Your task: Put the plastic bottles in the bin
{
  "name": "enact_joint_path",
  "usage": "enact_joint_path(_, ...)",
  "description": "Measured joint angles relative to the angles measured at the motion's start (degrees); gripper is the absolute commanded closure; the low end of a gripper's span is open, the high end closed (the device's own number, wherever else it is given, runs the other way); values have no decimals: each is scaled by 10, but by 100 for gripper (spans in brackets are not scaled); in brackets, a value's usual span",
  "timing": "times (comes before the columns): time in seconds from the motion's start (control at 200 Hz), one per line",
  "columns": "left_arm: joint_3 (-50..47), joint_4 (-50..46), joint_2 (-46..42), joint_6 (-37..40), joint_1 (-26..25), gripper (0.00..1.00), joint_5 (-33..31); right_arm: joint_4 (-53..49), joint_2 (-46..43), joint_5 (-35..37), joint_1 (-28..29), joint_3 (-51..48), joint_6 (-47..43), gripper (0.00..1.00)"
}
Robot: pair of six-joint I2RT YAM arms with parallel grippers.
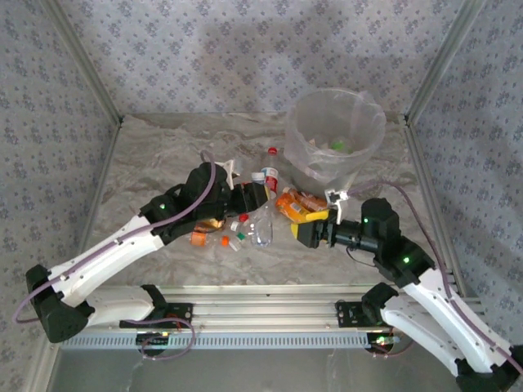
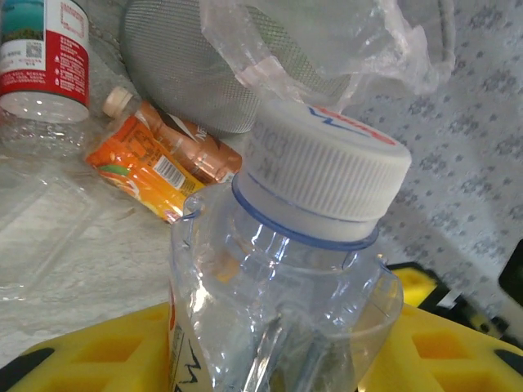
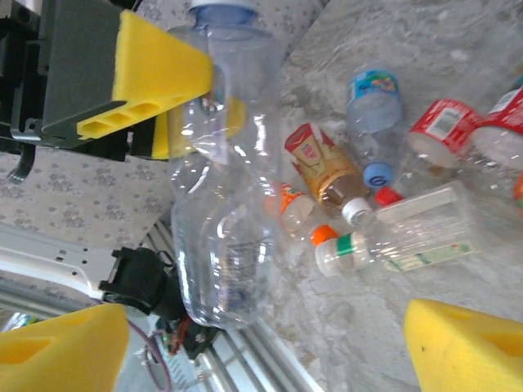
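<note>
Clear bottle [image 2: 286,245], clamped in left gripper [image 2: 282,359]

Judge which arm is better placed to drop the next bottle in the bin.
Right, probably. The left gripper is shut on a clear bottle, while the right gripper stands open and empty. The bin stands further right, so the left would have to swing across.

The marbled counter [image 1: 155,155] carries the bin [image 1: 304,155] at upper right of the frame, with bottles [image 1: 263,232] scattered at centre.
</note>
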Motion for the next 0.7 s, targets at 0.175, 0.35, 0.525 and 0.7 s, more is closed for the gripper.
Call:
enact_joint_path(0.175, -9, 37, 0, -47, 1, 59, 1, 64, 60, 27, 65, 0, 9, 2)
enact_joint_path(0.35, -21, 85, 7, -80, 1, 60, 15, 101, 117, 57, 105, 0, 16, 11)
enact_joint_path(0.525, -37, 108, 10, -99, 1, 60, 22, 131, 149, 76, 117, 3, 23, 17)
enact_joint_path(0.7, -44, 132, 10, -113, 1, 60, 28, 150, 169, 88, 122, 10, 27, 33)
